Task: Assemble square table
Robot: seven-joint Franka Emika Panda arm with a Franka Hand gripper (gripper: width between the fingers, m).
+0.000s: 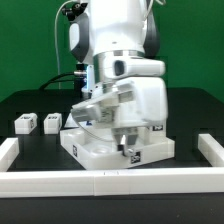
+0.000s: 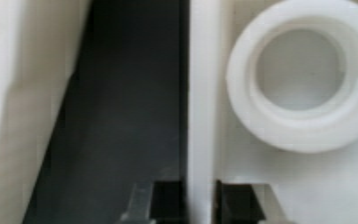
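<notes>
The square table's white slab (image 1: 93, 150) lies on the black table under the arm, with a marker on its side. My gripper (image 1: 122, 147) comes down onto its near part. In the wrist view the gripper (image 2: 201, 201) is shut on the slab's thin upright rim (image 2: 199, 90), one dark finger (image 2: 163, 203) on each side. A round raised socket ring (image 2: 311, 85) sits on the slab just beside the rim. Two small white leg blocks (image 1: 24, 123) (image 1: 52, 122) stand apart at the exterior view's left.
A long low white barrier wall (image 1: 110, 183) runs along the front, with short arms at the left (image 1: 8, 152) and right (image 1: 212, 150). Black tabletop (image 2: 131, 110) shows beside the rim, and a white surface (image 2: 16, 100) beyond it.
</notes>
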